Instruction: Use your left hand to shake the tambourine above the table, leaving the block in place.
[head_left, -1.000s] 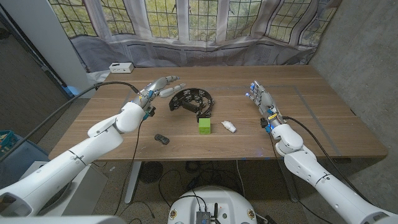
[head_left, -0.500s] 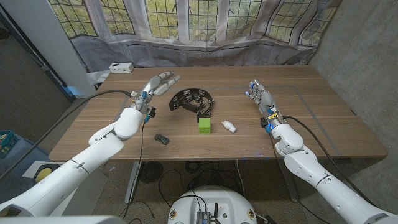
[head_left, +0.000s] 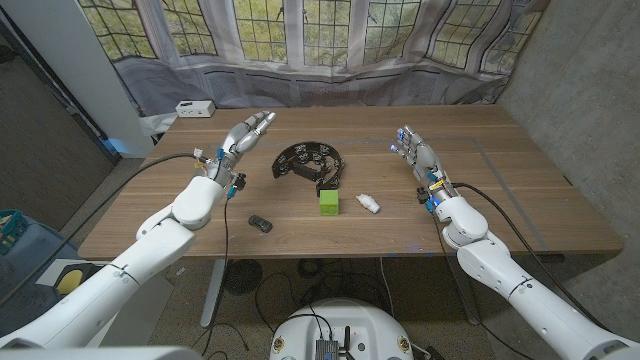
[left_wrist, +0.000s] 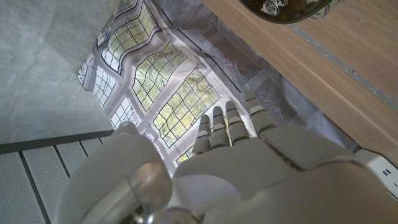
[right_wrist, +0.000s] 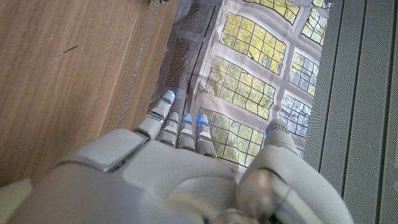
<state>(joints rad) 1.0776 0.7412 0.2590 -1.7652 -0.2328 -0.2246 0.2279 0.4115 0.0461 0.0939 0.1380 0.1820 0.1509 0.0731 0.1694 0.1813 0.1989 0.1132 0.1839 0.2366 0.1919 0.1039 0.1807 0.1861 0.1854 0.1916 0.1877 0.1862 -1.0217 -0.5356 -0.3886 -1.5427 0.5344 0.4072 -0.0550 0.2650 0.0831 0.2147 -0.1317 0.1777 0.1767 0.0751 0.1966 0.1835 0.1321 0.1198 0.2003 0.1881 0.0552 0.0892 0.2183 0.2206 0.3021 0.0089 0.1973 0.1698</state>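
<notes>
The black tambourine (head_left: 309, 163) lies on the wooden table (head_left: 520, 200) near its middle, and a part of its rim (left_wrist: 286, 9) shows in the left wrist view. A green block (head_left: 328, 201) stands just in front of it. My left hand (head_left: 240, 139) is raised to the left of the tambourine, fingers straight and together, holding nothing. In the left wrist view the left hand (left_wrist: 236, 162) points past the table's far edge toward the window. My right hand (head_left: 418, 155) stands at the right of the table, fingers extended, nothing in it; the right hand (right_wrist: 180, 162) is also seen from behind.
A small white object (head_left: 369, 204) lies right of the block. A small dark object (head_left: 260, 223) lies near the front left. A white box (head_left: 194, 108) sits at the back left corner. A curtain and window run behind the table.
My left hand has pulled back to the left, away from the tambourine, and risen. The tambourine, the block and the right hand have stayed where they were.
</notes>
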